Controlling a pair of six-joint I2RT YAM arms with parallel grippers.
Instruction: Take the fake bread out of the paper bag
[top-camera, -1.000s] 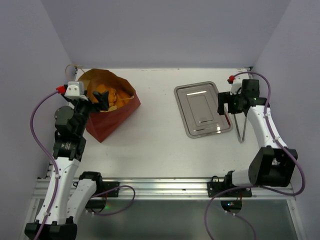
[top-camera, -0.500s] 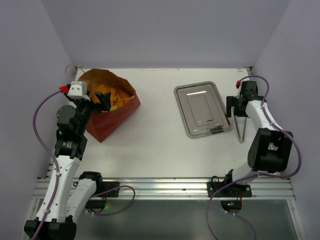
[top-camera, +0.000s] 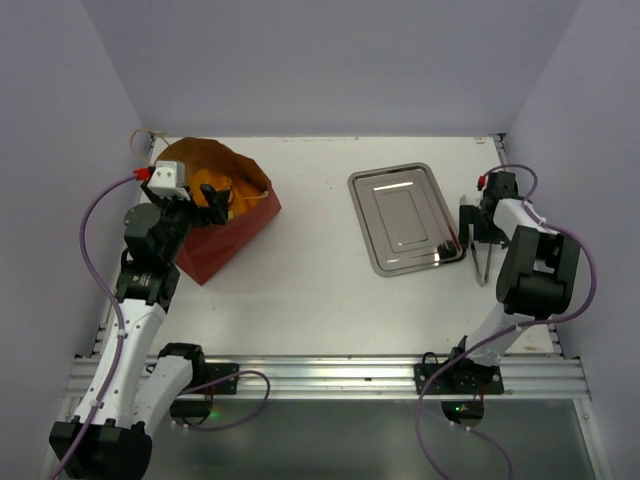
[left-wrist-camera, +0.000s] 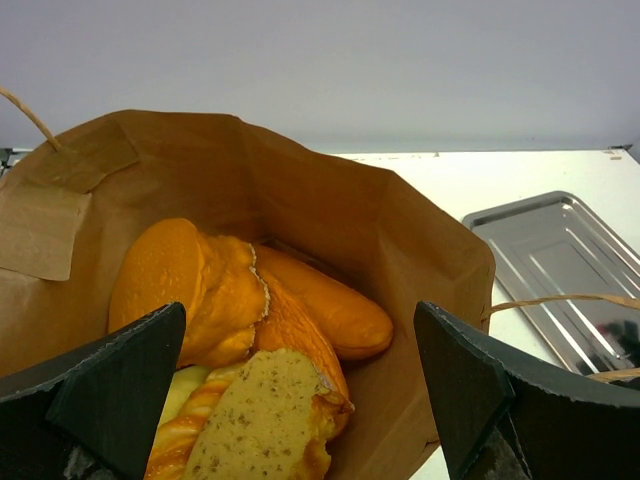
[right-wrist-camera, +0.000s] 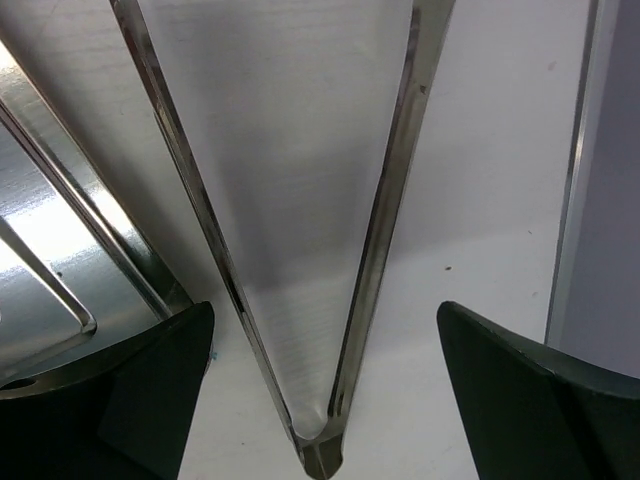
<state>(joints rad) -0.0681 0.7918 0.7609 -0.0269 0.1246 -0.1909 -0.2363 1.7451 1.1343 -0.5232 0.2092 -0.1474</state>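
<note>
The bag (left-wrist-camera: 300, 190) hides the lower bread (left-wrist-camera: 200, 290) from me. My right wrist view cuts off the tongs' (right-wrist-camera: 383, 230) tips and most of the tray (right-wrist-camera: 50, 280).

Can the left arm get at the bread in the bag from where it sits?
Probably yes. The paper bag gapes toward the left gripper, whose jaws stand wide at the opening, and the fake bread lies uncovered inside with nothing across it.

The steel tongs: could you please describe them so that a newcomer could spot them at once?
Find the shiny steel tray on the right half of the table. Just past its right edge, under the open right pincer, lie the tongs: a V of two metal strips, unlike the flat rectangular tray.
</note>
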